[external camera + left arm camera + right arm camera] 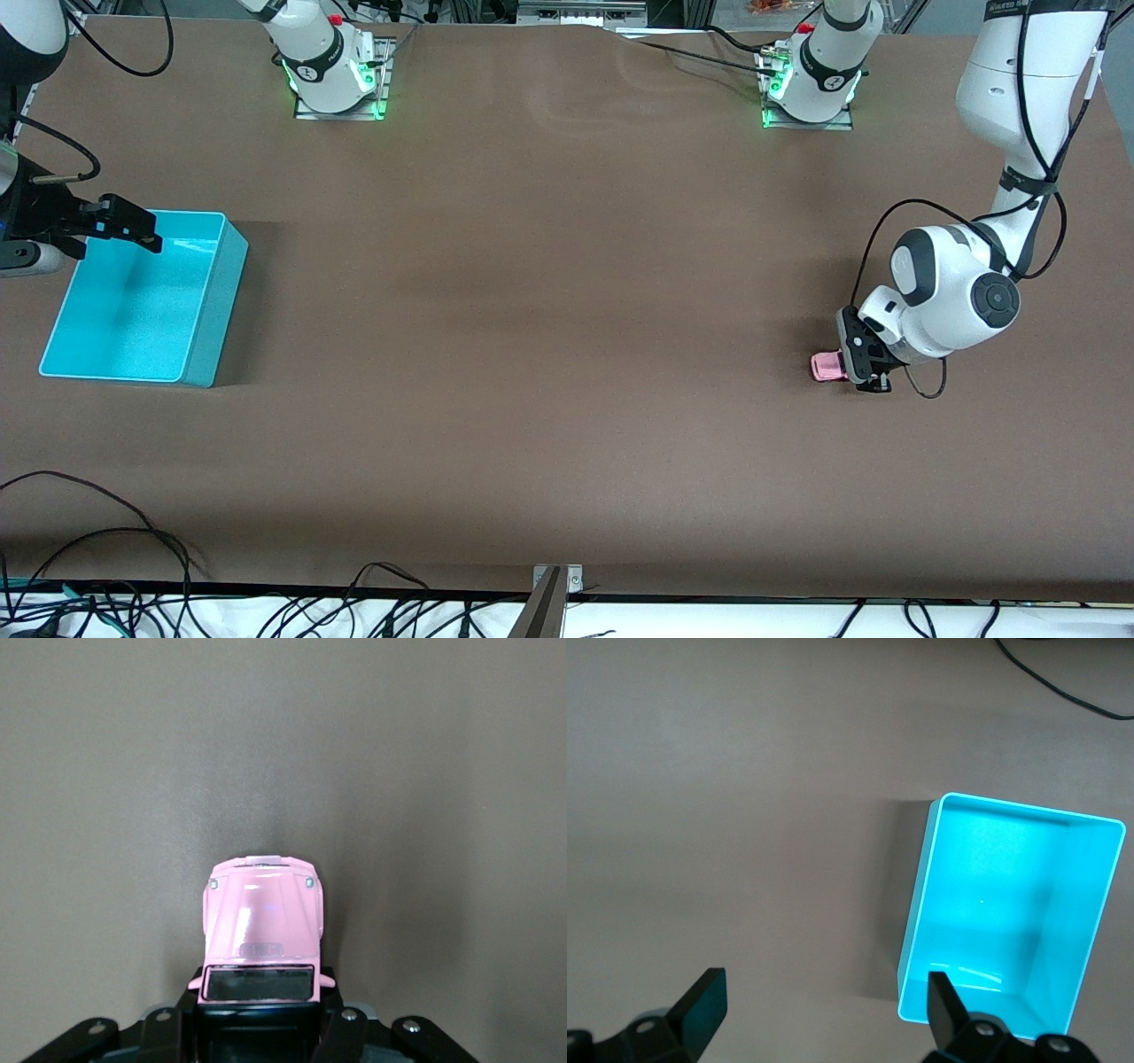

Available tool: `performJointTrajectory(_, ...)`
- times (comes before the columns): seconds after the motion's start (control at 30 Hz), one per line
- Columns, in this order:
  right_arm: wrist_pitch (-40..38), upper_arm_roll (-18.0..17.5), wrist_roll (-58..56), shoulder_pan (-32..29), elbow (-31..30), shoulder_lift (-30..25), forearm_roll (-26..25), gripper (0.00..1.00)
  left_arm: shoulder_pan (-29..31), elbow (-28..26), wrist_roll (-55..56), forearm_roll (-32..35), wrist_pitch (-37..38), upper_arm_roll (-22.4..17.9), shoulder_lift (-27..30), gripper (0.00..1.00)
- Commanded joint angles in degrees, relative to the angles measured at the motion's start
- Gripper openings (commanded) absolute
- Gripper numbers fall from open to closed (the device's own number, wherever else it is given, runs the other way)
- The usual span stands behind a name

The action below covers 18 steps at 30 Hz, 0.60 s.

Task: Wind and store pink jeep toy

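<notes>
In the front view I have the left pincer (864,359) down at the bench (549,354), in the right-hand part of the frame a little below mid-height, toward the left arm's end. It is closed on the pink jeep toy (827,366), which sits on the brown surface with its pink nose sticking out from between the fingers toward the middle of the frame. My left wrist view confirms the grip: the jeep (262,926) fills the lower centre of that frame, hood and windshield facing up toward the camera, and the black fingers (341,1032) press against its rear sides at the bottom edge. The wheels appear to rest on the bench; I cannot tell whether it is lifted at all.

The right pincer (120,221) waits at the upper left of the front frame, hanging over the rim of the turquoise bin (213,301) at the end nearest the arm bases. Its fingers stand wide apart and hold nothing. In the right wrist view the two finger tips (704,1001) frame the bottom edge, and the bin (1090,904) lies at the lower right, its inside bare.

Loose black cables (106,567) run along the bottom edge of the front frame.
</notes>
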State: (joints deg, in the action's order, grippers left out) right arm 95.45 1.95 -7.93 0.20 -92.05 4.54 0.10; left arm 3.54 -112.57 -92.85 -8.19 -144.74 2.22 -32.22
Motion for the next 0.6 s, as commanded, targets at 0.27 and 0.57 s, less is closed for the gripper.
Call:
performJointTrajectory(0.27, -0.4, -0.1, 0.5, 0.0, 1.6, 0.6, -0.9, 1.00, 0.1, -0.1, -2.9, -1.4, 1.8, 0.7, 0.8, 0.07)
performJointTrajectory(0.57, -0.4, -0.1, 0.5, 0.0, 1.6, 0.6, -0.9, 1.00, 0.0, 0.0, -8.0, -1.7, 1.8, 1.2, 0.6, 0.06)
